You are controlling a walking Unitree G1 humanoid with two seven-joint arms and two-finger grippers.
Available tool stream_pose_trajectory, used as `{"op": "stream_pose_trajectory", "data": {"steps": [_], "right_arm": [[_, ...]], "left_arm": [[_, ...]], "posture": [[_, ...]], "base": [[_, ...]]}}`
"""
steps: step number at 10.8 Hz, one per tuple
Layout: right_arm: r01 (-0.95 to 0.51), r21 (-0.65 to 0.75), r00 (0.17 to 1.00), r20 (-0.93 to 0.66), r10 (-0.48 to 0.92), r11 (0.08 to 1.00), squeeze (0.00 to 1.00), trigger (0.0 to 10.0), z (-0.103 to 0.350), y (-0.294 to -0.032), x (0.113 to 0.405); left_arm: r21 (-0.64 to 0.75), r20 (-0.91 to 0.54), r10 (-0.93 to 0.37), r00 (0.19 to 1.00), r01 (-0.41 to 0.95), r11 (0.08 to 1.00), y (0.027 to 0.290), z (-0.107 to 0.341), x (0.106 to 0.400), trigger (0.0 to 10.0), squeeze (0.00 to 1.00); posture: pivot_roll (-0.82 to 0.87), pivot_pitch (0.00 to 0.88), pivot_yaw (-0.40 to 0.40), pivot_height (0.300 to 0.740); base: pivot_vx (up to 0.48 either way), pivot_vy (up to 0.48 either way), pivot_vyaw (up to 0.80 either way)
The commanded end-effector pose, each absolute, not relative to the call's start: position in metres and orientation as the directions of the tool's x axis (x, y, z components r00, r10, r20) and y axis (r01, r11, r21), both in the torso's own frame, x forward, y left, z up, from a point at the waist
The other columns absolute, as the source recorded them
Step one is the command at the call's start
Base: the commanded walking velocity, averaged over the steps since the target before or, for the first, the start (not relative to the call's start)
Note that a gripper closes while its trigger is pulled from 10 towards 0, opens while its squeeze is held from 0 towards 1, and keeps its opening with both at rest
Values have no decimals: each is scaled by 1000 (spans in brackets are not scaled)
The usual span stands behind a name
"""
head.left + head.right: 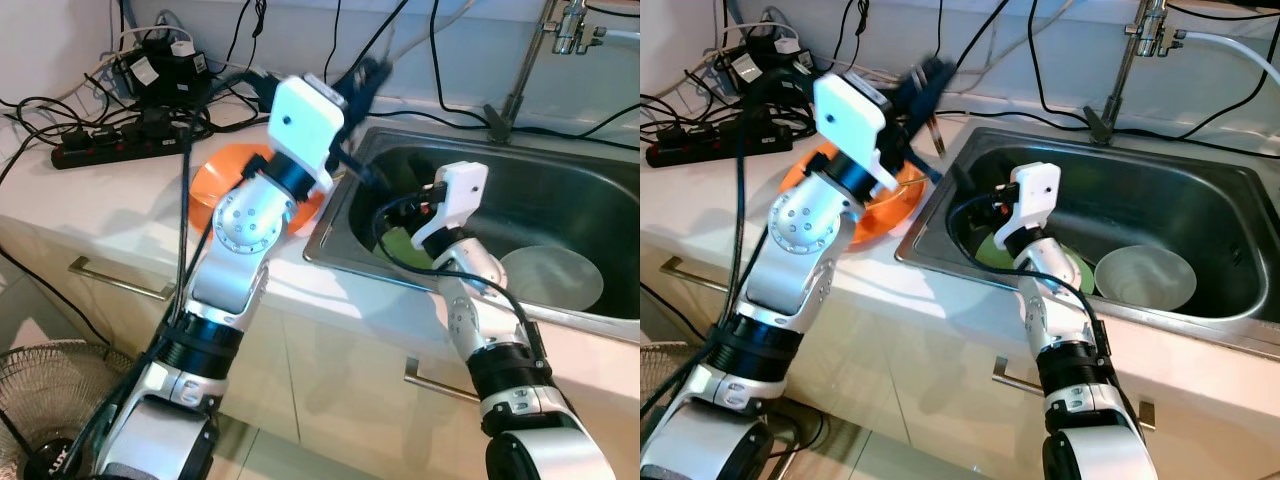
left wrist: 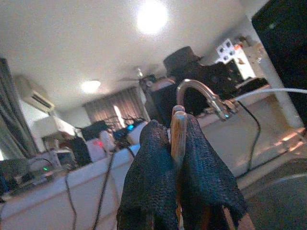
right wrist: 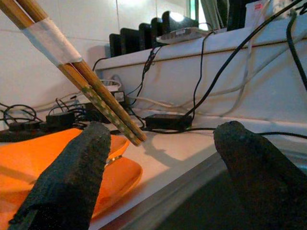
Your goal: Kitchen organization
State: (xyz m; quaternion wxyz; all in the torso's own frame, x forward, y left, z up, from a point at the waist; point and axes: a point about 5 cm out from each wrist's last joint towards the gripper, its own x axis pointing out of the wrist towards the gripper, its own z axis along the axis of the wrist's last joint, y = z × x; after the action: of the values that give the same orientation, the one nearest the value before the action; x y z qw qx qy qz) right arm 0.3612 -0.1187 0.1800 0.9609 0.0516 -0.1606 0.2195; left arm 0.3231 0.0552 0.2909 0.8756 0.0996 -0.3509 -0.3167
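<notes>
- The left gripper [image 2: 178, 158] has its two black fingers pressed onto a pair of taped wooden chopsticks [image 3: 76, 67], holding them above the orange plastic plate [image 1: 885, 205]; their tips point down toward the plate.
- The right gripper [image 3: 163, 172] has its fingers spread wide with nothing between them. It sits low at the sink's near-left corner, facing the plate.
- The stainless steel sink [image 1: 560, 190] is the landmark: the orange plate lies on the white countertop [image 1: 90, 200] just beside the sink's left rim, with a second orange dish apparently under or beside it.
- Inside the sink, a round pale bowl [image 1: 1145, 278] rests near the front wall, and a green dish [image 1: 992, 250] lies at the front left, partly hidden by the right arm. Both look empty, though the green one is mostly covered.
- Behind the plate, away from the sink, black power strips and tangled cables [image 1: 130, 125] crowd the back of the countertop.
- Judged step: carrying the chopsticks over toward the right gripper.
- The next move would call for bringing them between the right gripper's open fingers, so that it can take hold before the left lets go.
</notes>
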Motion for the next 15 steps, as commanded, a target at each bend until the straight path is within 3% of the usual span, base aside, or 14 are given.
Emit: {"op": "stream_pose_trajectory", "data": {"steps": [1,2,3,8,11,14,15], "right_arm": [[-437,27,850,338,403,899,945,10000,181,-118,359],[-439,28,851,333,406,898,0,10000,180,-117,359],[-448,34,848,332,413,894,0,10000,179,-114,358],[-453,52,849,330,413,890,0,10000,179,-111,357],[-538,51,803,334,494,841,0,10000,179,-99,352],[-646,39,732,317,603,763,0,10000,175,-86,342],[-633,40,741,318,591,773,0,10000,176,-88,343]], "left_arm": [[403,535,-654,534,519,754,51,290,319,10000,0],[376,474,-704,530,601,705,44,278,319,10000,0],[354,430,-740,517,657,665,38,266,317,10000,0],[259,410,-753,514,726,637,37,259,313,10000,0],[163,442,-736,513,761,628,39,261,314,10000,0],[157,447,-724,526,750,642,42,264,317,10000,0],[160,444,-725,527,749,643,42,264,317,10000,0]], "posture": [[174,0,41,740],[178,0,43,740],[176,0,43,740],[178,0,44,740],[177,0,43,740],[177,0,45,740],[176,0,45,740]], "base": [[0,0,0],[0,0,0],[0,0,0],[0,0,0],[0,0,0],[0,0,0],[0,0,0]]}}
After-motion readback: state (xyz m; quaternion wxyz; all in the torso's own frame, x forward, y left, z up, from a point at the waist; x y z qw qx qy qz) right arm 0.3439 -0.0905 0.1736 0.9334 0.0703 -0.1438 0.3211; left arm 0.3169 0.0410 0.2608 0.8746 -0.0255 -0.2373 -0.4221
